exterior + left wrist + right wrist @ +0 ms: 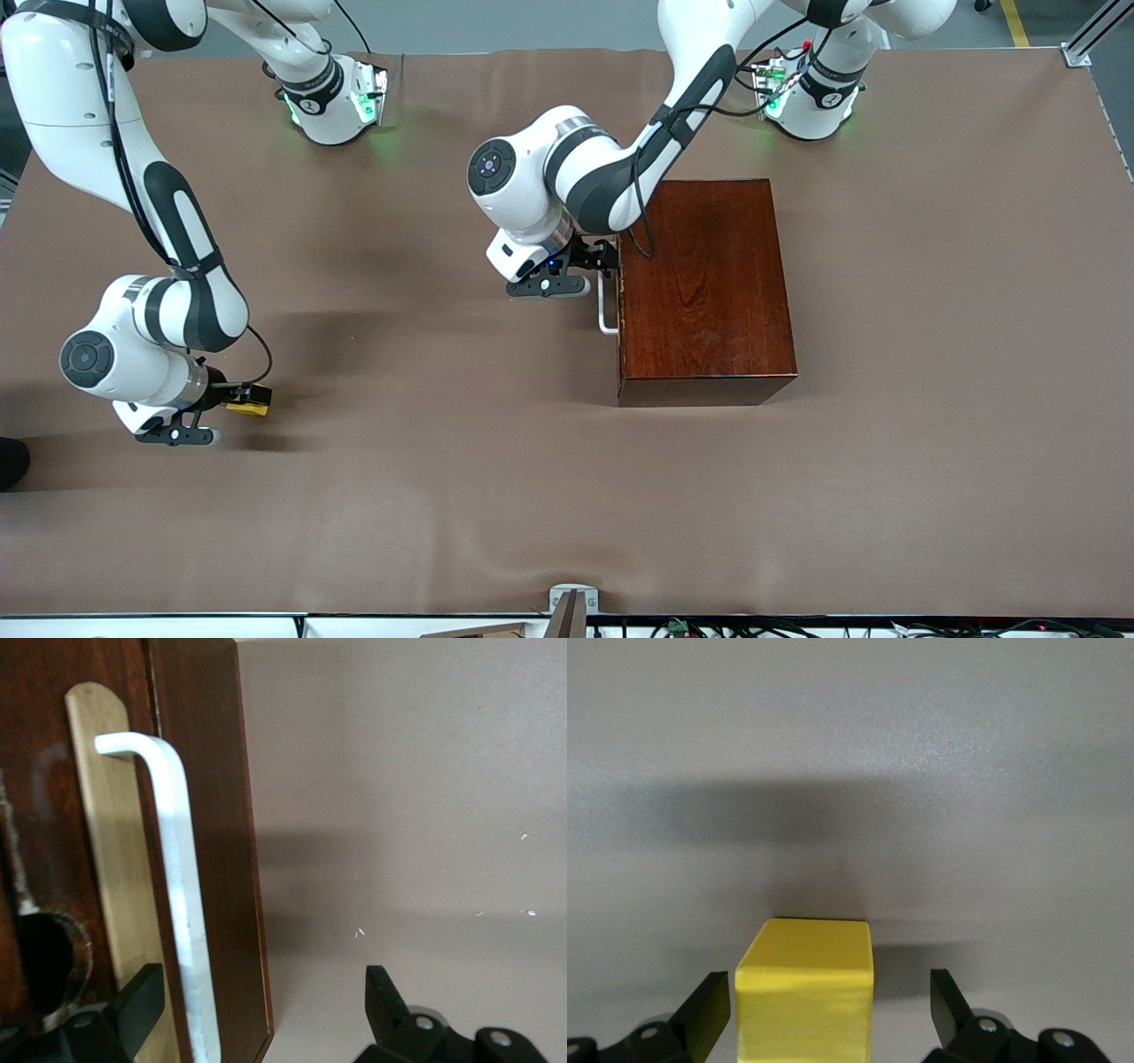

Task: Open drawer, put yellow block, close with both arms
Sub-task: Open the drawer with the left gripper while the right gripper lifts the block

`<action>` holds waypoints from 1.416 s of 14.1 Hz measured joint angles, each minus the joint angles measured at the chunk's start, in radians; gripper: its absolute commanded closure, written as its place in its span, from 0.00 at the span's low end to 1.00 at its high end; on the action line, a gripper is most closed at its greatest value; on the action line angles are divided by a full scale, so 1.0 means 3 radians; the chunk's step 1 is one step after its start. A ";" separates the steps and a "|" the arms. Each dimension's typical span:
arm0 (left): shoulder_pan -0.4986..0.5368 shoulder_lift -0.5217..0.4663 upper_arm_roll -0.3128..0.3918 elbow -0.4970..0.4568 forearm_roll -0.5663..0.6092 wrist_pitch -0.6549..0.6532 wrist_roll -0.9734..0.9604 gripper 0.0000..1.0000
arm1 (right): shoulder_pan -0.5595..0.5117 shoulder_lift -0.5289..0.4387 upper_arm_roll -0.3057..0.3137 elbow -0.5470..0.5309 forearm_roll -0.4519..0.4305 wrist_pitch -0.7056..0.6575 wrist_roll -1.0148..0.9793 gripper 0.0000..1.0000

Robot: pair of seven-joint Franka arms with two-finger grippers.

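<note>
The handle (182, 904) is straddled by the open left gripper (595, 262); it should be centred before closing, then drawn straight out. The drawer (111, 868) is shut in the box (704, 288) (contents hidden). The block (804, 992) sits between the spread right gripper (239, 399) fingers, unclamped, at the right arm's end.

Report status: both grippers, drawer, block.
Left gripper open, astride the white handle; drawer shut. Right gripper open around the yellow block, not clamped. Nothing in the way.
</note>
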 measured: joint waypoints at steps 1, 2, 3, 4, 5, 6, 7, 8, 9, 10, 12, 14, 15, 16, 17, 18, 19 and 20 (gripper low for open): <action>0.0000 0.0011 0.0000 0.0000 0.0000 0.0029 0.0000 0.00 | 0.0000 0.0001 0.0000 -0.0008 0.0000 0.0000 0.0000 0.37; 0.0000 0.0020 0.0000 0.0000 0.0000 0.0063 0.0000 0.00 | 0.0000 0.0001 0.0000 -0.0018 0.0000 0.0000 0.0000 0.59; 0.0000 0.0026 0.0001 0.0000 0.0000 0.0080 0.0000 0.00 | 0.0000 0.0001 0.0000 -0.0028 0.0000 0.0000 0.0000 0.72; 0.0000 0.0027 0.0004 0.0000 0.0000 0.0089 -0.0001 0.00 | 0.0000 0.0001 0.0000 -0.0032 0.0000 0.0002 0.0000 0.88; 0.0000 0.0028 0.0005 0.0000 0.0000 0.0103 -0.0002 0.00 | 0.0000 0.0001 -0.0001 -0.0032 0.0000 0.0007 0.0000 1.00; 0.0001 0.0029 0.0008 -0.0002 0.0001 0.0114 -0.0005 0.00 | -0.0001 0.0001 -0.0003 -0.0032 0.0000 0.0016 0.0000 1.00; 0.0001 0.0030 0.0011 -0.0004 0.0002 0.0133 -0.0011 0.00 | -0.0001 0.0001 -0.0005 -0.0030 0.0000 0.0028 0.0000 1.00; 0.0001 0.0031 0.0015 -0.0006 0.0002 0.0168 -0.0027 0.00 | -0.0001 0.0001 -0.0007 -0.0022 0.0000 0.0043 0.0000 1.00; 0.0001 0.0031 0.0018 -0.0009 0.0002 0.0220 -0.0058 0.00 | -0.0001 -0.0001 -0.0007 -0.0007 0.0000 0.0048 0.0000 1.00; 0.0001 0.0032 0.0019 -0.0012 0.0002 0.0291 -0.0099 0.00 | -0.0001 -0.0003 -0.0007 0.0011 -0.0001 0.0048 -0.0005 1.00; 0.0000 0.0036 0.0018 -0.0017 0.0002 0.0496 -0.0221 0.00 | -0.0001 -0.0025 -0.0007 0.0057 -0.0003 0.0048 -0.0111 1.00; -0.0007 0.0048 0.0001 -0.0018 0.0002 0.0733 -0.0335 0.00 | -0.0003 -0.0076 -0.0017 0.0078 -0.0003 0.0043 -0.0370 1.00; -0.0014 0.0057 -0.0013 -0.0018 0.0002 0.0821 -0.0372 0.00 | -0.0009 -0.0102 -0.0025 0.0083 -0.0003 0.0041 -0.0530 1.00; -0.0023 0.0067 -0.0022 -0.0018 0.0002 0.0885 -0.0404 0.00 | -0.0017 -0.0123 -0.0032 0.0091 -0.0003 0.0040 -0.0710 1.00; -0.0027 0.0076 -0.0037 -0.0018 0.0002 0.0941 -0.0414 0.00 | -0.0023 -0.0147 -0.0037 0.0096 -0.0003 0.0038 -0.0911 1.00; -0.0029 0.0088 -0.0057 -0.0018 0.0002 0.0997 -0.0425 0.00 | -0.0030 -0.0171 -0.0040 0.0097 -0.0003 0.0033 -0.1116 1.00; -0.0032 0.0102 -0.0073 -0.0018 -0.0003 0.1050 -0.0444 0.00 | -0.0039 -0.0187 -0.0043 0.0097 -0.0003 0.0030 -0.1331 1.00; -0.0033 0.0114 -0.0085 -0.0018 -0.0018 0.1110 -0.0458 0.00 | -0.0053 -0.0195 -0.0045 0.0097 -0.0003 0.0029 -0.1552 1.00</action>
